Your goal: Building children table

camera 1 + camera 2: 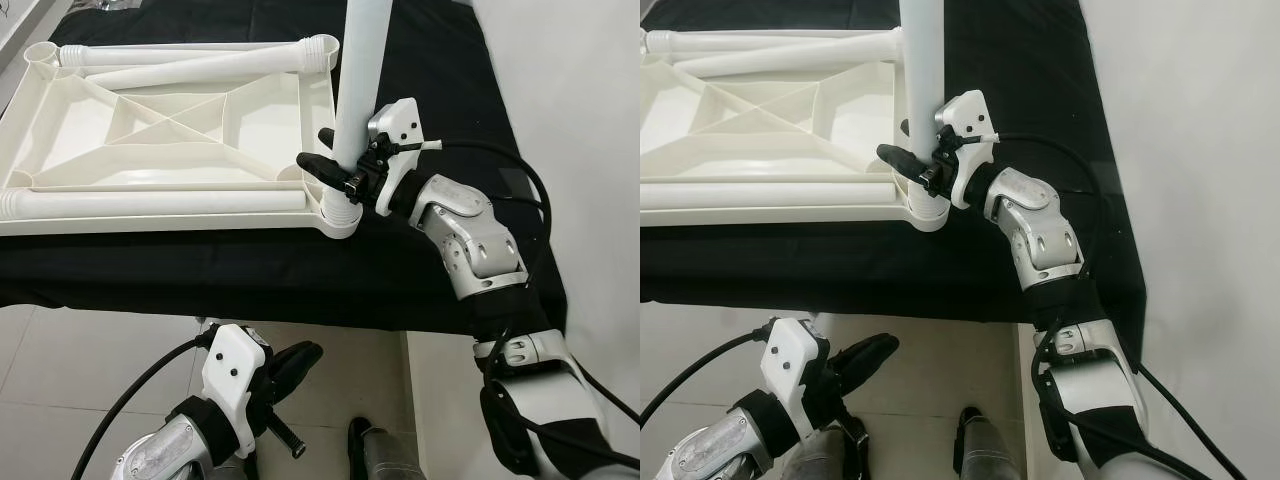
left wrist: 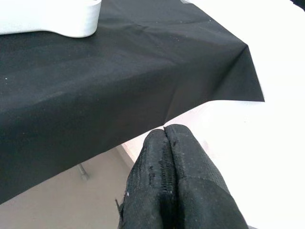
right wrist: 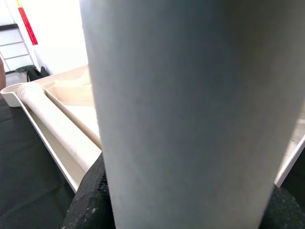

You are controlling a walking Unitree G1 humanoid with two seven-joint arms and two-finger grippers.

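Note:
A white plastic tabletop (image 1: 120,205) lies upside down on a black cloth, ribs facing up. A white table leg (image 1: 360,90) stands upright in the near right corner socket (image 1: 338,215). My right gripper (image 1: 335,160) is shut on this leg just above the socket. The leg (image 3: 190,105) is a wide pale column in the right wrist view. Three more white legs lie loose in the tabletop: two along the far side (image 1: 200,60) and one along the near edge (image 1: 150,203). My left gripper (image 2: 167,181) hangs shut in front of the cloth's front edge, holding nothing.
The black cloth (image 1: 250,270) covers a raised surface whose front edge runs across the view. Below it is pale tiled floor (image 1: 80,370). A white wall (image 1: 580,90) stands on the right.

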